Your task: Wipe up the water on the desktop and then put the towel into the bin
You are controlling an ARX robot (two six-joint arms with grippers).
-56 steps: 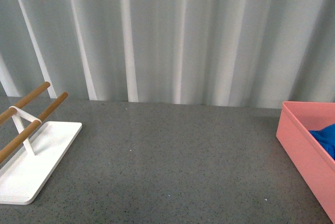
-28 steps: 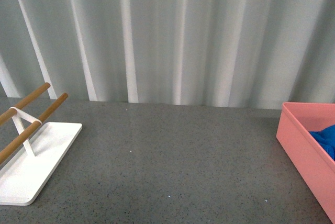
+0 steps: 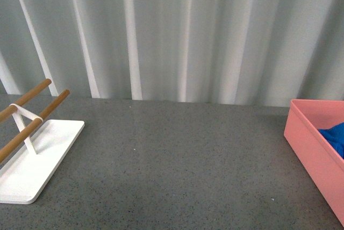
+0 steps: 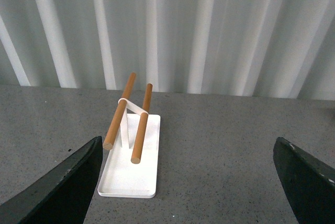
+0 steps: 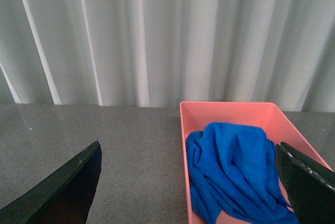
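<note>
The blue towel (image 5: pixel 235 169) lies crumpled inside the salmon-pink bin (image 5: pixel 183 130); in the front view only a corner of the towel (image 3: pixel 334 136) shows in the bin (image 3: pixel 312 155) at the right edge. The dark grey speckled desktop (image 3: pixel 177 171) looks dry. My right gripper (image 5: pixel 191 192) is open and empty, held above and short of the bin, its fingertips (image 5: pixel 73 187) wide apart. My left gripper (image 4: pixel 193 192) is open and empty over the desktop, facing the white tray. Neither arm shows in the front view.
A white tray (image 3: pixel 32 171) with two wooden rods (image 3: pixel 32 125) stands at the left of the desktop; it also shows in the left wrist view (image 4: pixel 131 177). A white pleated curtain (image 3: pixel 177 36) closes off the back edge.
The front view has shifted slightly, so the tray and the bin sit a touch higher in the picture. The towel stays in the bin.
</note>
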